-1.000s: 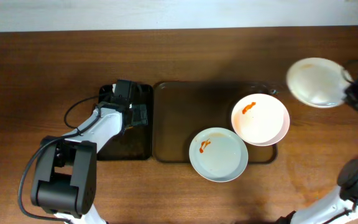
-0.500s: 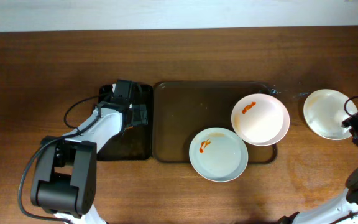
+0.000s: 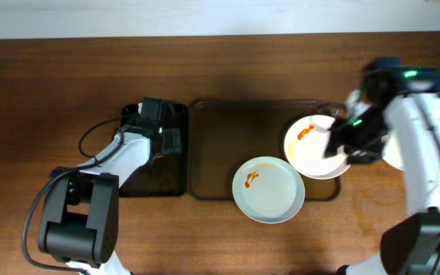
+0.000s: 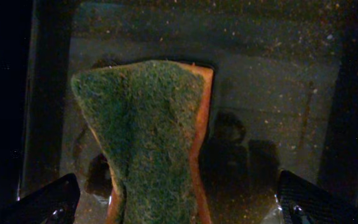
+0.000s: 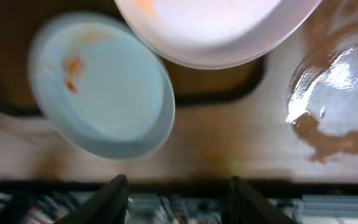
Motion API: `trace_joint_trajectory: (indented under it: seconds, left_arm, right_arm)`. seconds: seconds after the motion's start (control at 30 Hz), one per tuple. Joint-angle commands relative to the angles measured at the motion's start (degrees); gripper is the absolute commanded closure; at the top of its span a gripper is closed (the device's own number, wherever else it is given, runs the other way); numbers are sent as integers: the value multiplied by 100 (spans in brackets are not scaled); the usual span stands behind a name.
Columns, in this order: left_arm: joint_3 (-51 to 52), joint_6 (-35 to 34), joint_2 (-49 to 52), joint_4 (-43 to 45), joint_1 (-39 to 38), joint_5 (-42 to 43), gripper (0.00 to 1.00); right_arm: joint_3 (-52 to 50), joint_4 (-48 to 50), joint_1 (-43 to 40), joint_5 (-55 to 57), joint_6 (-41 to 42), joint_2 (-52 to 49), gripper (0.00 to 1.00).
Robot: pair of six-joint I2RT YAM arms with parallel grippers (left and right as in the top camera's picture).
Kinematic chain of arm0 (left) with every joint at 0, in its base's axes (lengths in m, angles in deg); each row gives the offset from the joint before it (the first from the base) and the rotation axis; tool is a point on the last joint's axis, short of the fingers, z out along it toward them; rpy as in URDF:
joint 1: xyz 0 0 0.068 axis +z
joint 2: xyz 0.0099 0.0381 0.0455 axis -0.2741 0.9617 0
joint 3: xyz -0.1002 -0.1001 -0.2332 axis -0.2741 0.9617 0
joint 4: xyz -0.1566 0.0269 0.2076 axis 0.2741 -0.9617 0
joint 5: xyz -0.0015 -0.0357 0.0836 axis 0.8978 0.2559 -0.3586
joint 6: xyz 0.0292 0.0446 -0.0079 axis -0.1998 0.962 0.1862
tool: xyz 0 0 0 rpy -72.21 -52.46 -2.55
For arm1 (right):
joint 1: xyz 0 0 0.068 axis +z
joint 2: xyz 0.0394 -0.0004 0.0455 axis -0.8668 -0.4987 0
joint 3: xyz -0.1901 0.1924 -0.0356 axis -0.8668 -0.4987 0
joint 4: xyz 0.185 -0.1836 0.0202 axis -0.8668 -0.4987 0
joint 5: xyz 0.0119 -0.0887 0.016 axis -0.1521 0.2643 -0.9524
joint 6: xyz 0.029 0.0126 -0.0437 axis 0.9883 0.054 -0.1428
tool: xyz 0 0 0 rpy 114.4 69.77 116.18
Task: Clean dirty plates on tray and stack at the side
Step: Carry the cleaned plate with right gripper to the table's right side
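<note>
Nearest, the pale blue round plate [image 3: 268, 189] with an orange smear overhangs the front edge of the dark brown rectangular tray [image 3: 220, 145]. Just behind, the right pincer [image 5: 179, 198] hangs spread and empty over the white round plate [image 3: 309, 153], also smeared. It should probably pinch the pale blue plate's right rim, clear of the sauce. Farther left, the left pincer [image 4: 179, 205] gapes above the green-and-orange scouring sponge [image 4: 148, 130] in its black tub [image 3: 166, 179].

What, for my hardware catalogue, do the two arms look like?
Both have white shells with black joints. The left arm has a black cable looping beside it; the right arm shows a green light near its wrist. The left fingers are black.
</note>
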State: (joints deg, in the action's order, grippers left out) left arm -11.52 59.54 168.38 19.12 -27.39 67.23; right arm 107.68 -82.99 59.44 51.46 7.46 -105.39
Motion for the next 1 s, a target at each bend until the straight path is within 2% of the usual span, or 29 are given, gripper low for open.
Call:
trace_joint_trajectory:
  seconds: [0.0,0.1,0.17,0.23,0.27,0.43,0.5,0.67,0.7,0.73,0.87,0.97]
  left_arm:
    - [9,31,90,-44,4,-9,0]
    - [9,31,90,-44,-7,-9,0]
    - [9,31,90,-44,-2,-9,0]
    - [9,31,90,-44,0,-9,0]
    - [9,31,90,-44,-2,-9,0]
    - [9,31,90,-44,-2,-9,0]
    - [9,31,90,-44,-2,-9,0]
    - [9,31,90,-44,-2,-9,0]
    - [9,31,90,-44,-2,-9,0]
    - [9,31,90,-44,-2,-9,0]
    - [9,31,90,-44,-2,-9,0]
    - [9,31,90,-44,-2,-9,0]
  right_arm:
    - [-1342,289,807,376,638,402,47]
    - [-2822,1360,1329,-31,1169,1193,46]
    - [-3333,1755,1482,26,1631,1381,48]
    - [-3915,2656,1532,31,2044,1392,58]
    - [-4041,2959,1530,31,2114,1392,67]
    - [-4304,3812,1530,245,2441,1392,71]
    - [-4413,3810,1523,245,2675,1392,71]
    - [-4426,3805,1526,-55,2675,1392,71]
    - [-4426,3805,1526,-55,2673,1392,80]
    - [-4426,3812,1528,-55,2673,1392,94]
    - [-4422,4028,1526,98,2673,1392,96]
    - [-4282,4680,1526,94,2675,1392,96]
